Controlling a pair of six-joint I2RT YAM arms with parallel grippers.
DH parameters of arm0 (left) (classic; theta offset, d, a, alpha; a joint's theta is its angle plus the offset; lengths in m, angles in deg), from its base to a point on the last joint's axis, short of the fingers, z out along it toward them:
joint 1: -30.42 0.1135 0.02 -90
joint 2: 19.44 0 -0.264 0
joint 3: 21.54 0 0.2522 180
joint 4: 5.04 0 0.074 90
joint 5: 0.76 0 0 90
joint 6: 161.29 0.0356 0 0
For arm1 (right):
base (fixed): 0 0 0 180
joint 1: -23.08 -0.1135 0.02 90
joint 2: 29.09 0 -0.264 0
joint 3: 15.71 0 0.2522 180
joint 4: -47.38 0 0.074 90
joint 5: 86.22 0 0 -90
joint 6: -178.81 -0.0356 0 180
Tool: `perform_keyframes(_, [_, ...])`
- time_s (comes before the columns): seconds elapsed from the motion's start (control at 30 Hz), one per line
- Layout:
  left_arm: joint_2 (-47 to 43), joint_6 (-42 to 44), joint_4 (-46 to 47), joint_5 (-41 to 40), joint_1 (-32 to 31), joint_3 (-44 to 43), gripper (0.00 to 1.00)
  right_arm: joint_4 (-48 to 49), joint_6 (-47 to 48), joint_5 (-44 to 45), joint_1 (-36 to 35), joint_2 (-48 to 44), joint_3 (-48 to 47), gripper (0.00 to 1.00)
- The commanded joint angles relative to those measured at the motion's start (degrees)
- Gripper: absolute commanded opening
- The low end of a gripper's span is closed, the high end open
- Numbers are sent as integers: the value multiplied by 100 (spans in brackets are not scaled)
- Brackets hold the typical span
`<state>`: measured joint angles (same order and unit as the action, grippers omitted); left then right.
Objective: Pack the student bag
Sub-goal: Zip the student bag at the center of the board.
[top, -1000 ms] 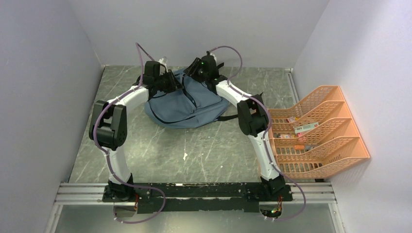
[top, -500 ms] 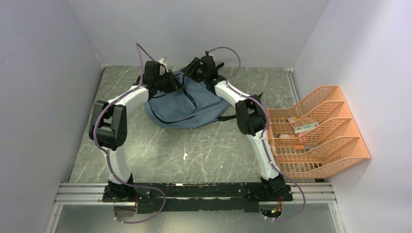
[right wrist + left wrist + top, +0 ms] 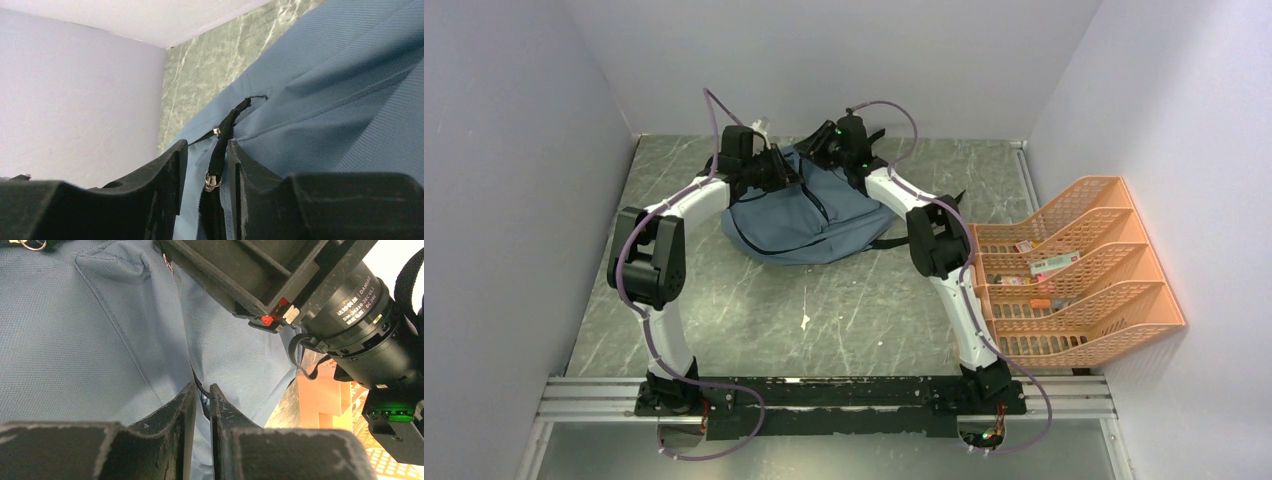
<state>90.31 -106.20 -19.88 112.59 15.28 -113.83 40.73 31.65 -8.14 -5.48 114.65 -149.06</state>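
the student bag (image 3: 809,212) lies slumped on the far middle of the grey marbled worktop (image 3: 844,300), close to the back wall. both arms reach over its upper end. the left claw (image 3: 781,168) comes in from the left and the right claw (image 3: 822,146) from the right, so the two sit near each other above the top of the bag.

in the left wrist view the left claw (image 3: 201,390) is clenched almost flat. only a thin slit shows between its fingers (image 3: 180,405), and a dark strip of the bag's zipper edge is pinched there. the blue fabric rises away from it in a taut ridge, and the black wrist motor (image 3: 360,310) of the right arm hangs just beside it.

in the right wrist view the right claw (image 3: 207,150) straddles the black zipper tape (image 3: 218,155), which runs up between its narrowly parted fingers. a small metal pull (image 3: 212,181) hangs low in the gap. i cannot tell whether the pads actually press the tape.

an orange mesh rack (image 3: 1074,270) stands at the worktop's right edge, apart from the bag, with a few small items on its tiers. a small white scrap (image 3: 805,322) lies on the worktop nearer the arm bases.
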Motion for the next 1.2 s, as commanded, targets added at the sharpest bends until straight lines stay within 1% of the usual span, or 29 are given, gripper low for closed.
perform_keyframes(0.0, [54, -15, 128, 152, 28, -47, 21, 238, -287, -167, 16, 233, -266, 36])
perform_keyframes(0.23, [77, 5, 117, 119, 28, -58, 21, 337, -306, -265, 34, 254, -209, 20])
perform_keyframes(0.47, [72, 23, 117, 65, 28, -54, 21, 441, -116, -354, 118, 187, -135, 0])
perform_keyframes(0.67, [-80, 70, -71, -163, 41, 12, 29, 451, 209, -302, 237, -53, 64, 0])
perform_keyframes(0.8, [-265, 32, 31, -322, 108, 129, 38, 475, 394, -310, 284, -264, 298, 0])
perform_keyframes(1.0, [-233, -39, 63, -286, 207, 150, 39, 450, 650, -285, 298, -544, 657, 0])
perform_keyframes(1.17, [-244, -330, 368, -235, 324, 160, 47, 537, 780, -380, 298, -746, 955, 0])
